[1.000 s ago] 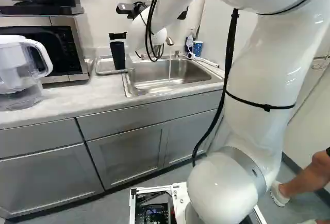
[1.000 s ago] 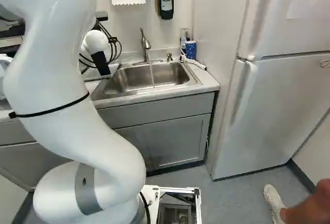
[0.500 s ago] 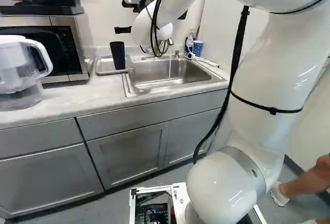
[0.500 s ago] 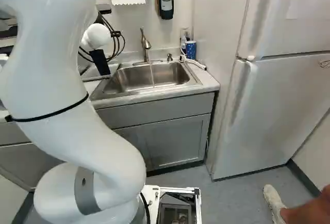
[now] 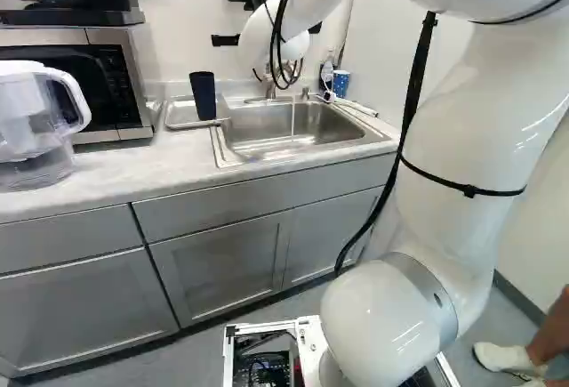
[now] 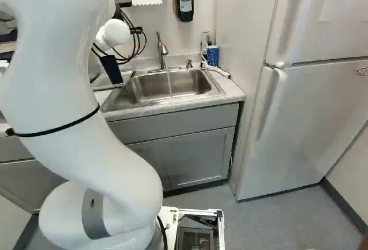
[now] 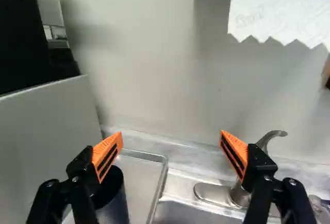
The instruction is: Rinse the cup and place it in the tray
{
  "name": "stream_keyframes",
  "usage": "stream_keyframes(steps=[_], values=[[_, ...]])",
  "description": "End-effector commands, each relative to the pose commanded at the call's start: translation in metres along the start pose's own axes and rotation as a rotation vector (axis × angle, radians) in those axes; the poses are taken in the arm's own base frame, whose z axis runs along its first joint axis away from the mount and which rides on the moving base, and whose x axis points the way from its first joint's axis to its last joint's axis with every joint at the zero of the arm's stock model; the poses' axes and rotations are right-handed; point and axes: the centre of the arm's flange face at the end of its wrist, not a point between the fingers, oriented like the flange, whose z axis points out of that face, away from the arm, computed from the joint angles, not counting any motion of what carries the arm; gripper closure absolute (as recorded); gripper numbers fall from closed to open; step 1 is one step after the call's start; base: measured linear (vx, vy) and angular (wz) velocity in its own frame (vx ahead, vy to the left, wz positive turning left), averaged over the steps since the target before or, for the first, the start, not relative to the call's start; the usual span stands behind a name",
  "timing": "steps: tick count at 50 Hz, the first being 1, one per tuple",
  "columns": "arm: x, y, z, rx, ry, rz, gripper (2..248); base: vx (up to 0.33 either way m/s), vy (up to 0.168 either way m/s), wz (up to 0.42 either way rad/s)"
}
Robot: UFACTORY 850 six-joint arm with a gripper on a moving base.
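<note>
one dark cup (image 5: 203, 96) stands upright in one tray (image 5: 180, 114); two fingers (image 7: 109, 151) hang apart; one faucet (image 6: 163, 50) runs.

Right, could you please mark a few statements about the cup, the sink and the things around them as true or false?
1. The dark cup stands in the tray. True.
2. The pincer is clamped on the dark cup. False: the pincer is open, its fingers wide apart and holding nothing.
3. The faucet is turned off. False: water runs from it into the sink.
4. The pitcher stands on the counter, by the microwave. True.
5. The blue cup lies inside the sink. False: the blue cup stands beyond the sink, near the wall.
</note>
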Motion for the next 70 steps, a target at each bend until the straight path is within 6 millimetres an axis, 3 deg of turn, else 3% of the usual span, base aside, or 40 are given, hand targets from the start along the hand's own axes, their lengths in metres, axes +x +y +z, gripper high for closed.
stream_keyframes(steps=[29,43,70], values=[[0.028,0.040,-0.026,-0.080,0.041,-0.008,3,0.000,0.000,0.000],[0.025,0.061,-0.034,-0.124,0.019,-0.005,3,0.000,0.000,0.000],[0.020,0.104,-0.010,-0.190,-0.007,0.005,3,0.000,0.000,0.000]])
